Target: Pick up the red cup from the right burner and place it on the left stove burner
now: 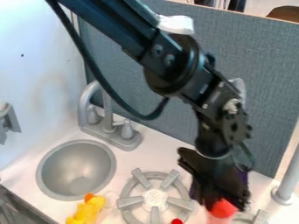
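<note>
"How should one be handling the red thing (223, 209)?"
"By centring the tool (220, 204) over it, squeezing gently and avoiding the burner (154, 198) lying beside the tool."
"How is it looking?"
"It's showing a blunt, bright top above a paler pink part, right at the tool's tip. Whether the tool is pinching it or standing spread, I can't tell."

Decent room above the sink (76, 170) imo, but the faucet (109, 127) blocks its back side, a yellow toy (87, 211) crowds its front, and the pole (290, 175) blocks far right.
</note>
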Available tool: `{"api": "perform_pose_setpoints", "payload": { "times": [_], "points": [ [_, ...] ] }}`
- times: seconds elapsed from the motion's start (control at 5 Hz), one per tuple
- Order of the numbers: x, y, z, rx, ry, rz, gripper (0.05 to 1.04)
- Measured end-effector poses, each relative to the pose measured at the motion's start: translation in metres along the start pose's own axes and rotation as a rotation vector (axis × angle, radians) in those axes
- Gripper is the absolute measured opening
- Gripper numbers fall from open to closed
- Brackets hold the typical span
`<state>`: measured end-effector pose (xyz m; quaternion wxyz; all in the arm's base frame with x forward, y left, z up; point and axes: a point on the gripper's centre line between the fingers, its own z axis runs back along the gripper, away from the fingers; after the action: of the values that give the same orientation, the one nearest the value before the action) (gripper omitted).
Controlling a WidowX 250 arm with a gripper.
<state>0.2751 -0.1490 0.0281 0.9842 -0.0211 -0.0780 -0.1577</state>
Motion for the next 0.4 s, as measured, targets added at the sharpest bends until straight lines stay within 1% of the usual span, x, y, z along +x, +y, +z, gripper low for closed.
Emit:
{"api": "perform_pose_setpoints", "payload": {
  "times": [0.2, 0.4],
  "points": [
    [0.005, 0.030, 0.000, 0.062, -0.015, 0.081, 0.099],
    [0.003, 0.058, -0.014, 0.102, 0.049, 0.155, 0.099]
  ]
}}
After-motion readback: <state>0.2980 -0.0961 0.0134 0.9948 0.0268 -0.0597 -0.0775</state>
